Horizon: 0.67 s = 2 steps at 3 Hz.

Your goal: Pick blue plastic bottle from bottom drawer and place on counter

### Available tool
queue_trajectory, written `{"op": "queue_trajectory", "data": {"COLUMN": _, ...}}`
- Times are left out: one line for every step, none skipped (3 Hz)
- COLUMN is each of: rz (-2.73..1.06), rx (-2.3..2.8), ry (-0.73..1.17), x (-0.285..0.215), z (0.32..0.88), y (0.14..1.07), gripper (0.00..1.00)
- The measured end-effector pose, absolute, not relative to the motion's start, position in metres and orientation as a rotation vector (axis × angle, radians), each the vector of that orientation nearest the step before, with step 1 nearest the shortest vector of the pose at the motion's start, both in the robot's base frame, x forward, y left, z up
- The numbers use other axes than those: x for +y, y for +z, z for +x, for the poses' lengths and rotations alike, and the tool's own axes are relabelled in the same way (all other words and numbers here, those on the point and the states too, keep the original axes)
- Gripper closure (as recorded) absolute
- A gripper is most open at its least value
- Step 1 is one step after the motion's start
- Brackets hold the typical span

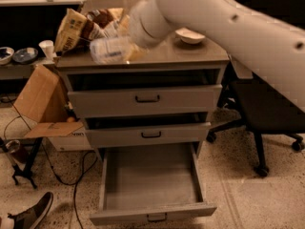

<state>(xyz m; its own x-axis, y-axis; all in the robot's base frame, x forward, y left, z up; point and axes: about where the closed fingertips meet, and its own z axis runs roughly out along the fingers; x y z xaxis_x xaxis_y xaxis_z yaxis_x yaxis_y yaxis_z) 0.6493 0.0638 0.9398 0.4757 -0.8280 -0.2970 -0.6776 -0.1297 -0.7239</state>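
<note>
My gripper (pixel 125 46) is shut on the blue plastic bottle (pixel 108 49), a small translucent bottle held on its side just above the left part of the counter (pixel 190 52). The white arm reaches in from the upper right and hides much of the counter top. The bottom drawer (pixel 150 179) stands pulled out, and its grey inside shows nothing in it.
A chip bag (pixel 74 27) lies at the counter's back left and a white bowl (pixel 189 35) at its back right. The two upper drawers (pixel 145 99) are slightly open. A cardboard box (pixel 40 101) stands left of the cabinet, an office chair (pixel 267 104) to the right.
</note>
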Motion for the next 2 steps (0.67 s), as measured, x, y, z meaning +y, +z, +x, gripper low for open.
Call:
{"op": "queue_trajectory", "data": {"rz": -1.837, "rx": 1.384, "ry": -0.363, "x": 0.06, "z": 0.698, "y": 0.965, "gripper": 1.0}}
{"op": "queue_trajectory", "data": {"rz": -1.807, "rx": 1.432, "ry": -0.458, "x": 0.069, "z": 0.749, "y": 0.969, "gripper": 1.0}}
